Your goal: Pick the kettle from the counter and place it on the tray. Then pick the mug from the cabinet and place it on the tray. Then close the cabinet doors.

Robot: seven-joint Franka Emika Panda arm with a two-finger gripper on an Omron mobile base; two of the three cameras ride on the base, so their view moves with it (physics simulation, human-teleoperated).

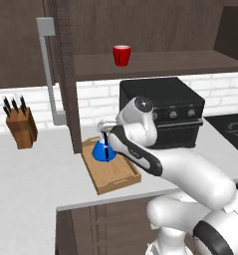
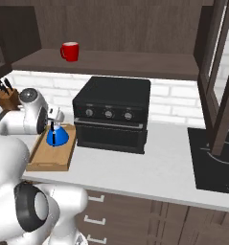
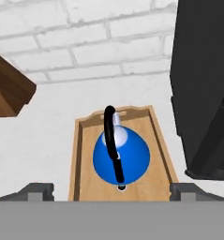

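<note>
While my claw (image 3: 111, 190) hung directly over the tray (image 3: 81, 154), the kettle (image 3: 122, 157) sat inside it, on the half nearer the brick wall, and lay straight below me along my line of sight. In the hand view its thin black handle (image 3: 112, 140) ran as an arch from the far rim toward me, so its long axis pointed away from me and crossed the line between my two fingertips (image 3: 37, 191), which stood wide apart at either side of the tray. I judged the claw released and holding nothing: no finger touched the handle or the blue body, and a clear gap showed on both sides. From the left base view the kettle (image 1: 103, 150) rested flat on the tray (image 1: 121, 180), which lay on the worktop (image 1: 36, 169) just beside the black oven (image 1: 163, 112). That half of the job looked done to me. The mug (image 1: 121, 55) stood upright on the cabinet shelf (image 1: 155, 63), well above and a little to the right of where I hung, so I reckoned the coming move was up and away from the tray toward it. In the right base view the mug's handle (image 2: 62, 51) pointed left. A cabinet door (image 2: 216, 81) stood open at the right, and its partner (image 1: 53, 74) at the left.
</note>
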